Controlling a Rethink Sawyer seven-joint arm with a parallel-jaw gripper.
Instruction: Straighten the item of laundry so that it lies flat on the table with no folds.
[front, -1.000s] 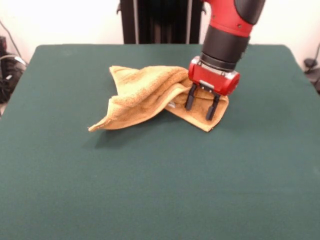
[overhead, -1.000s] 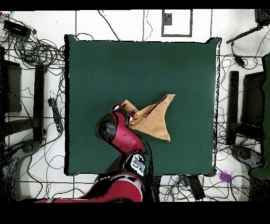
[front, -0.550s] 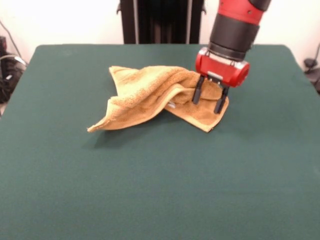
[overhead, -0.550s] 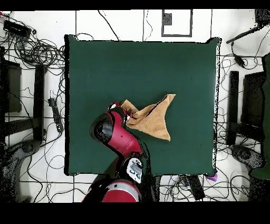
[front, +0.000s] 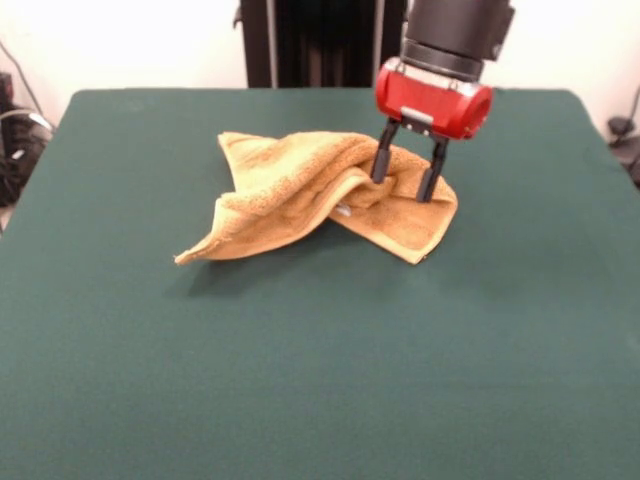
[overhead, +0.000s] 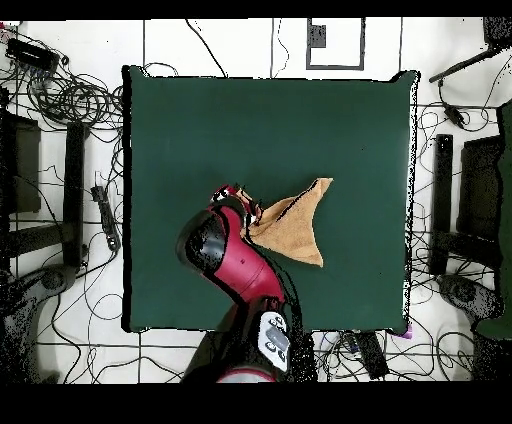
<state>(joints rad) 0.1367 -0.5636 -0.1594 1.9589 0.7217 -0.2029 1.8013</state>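
Observation:
The item of laundry (front: 296, 188) is a golden-orange towel, crumpled and folded over itself on the green table (front: 300, 360), with one pointed corner sticking out to the front left. My red gripper (front: 405, 176) hangs open over the towel's right-hand fold. Its two black fingers (front: 381, 163) stand apart and their tips are level with the raised cloth, with nothing pinched between them. In the overhead view the towel (overhead: 296, 226) lies as a triangle right of the gripper (overhead: 239, 198), and the arm hides its left end. The table (overhead: 260, 120) stretches far beyond the towel.
Tangled cables (overhead: 62, 92) and dark equipment (overhead: 462, 200) lie on the floor round the table in the overhead view. The table's front half (front: 320, 400) is bare green cloth.
The gripper has lifted and shifted slightly to the front over the towel's right fold, staying open. The towel keeps nearly the same crumpled shape.

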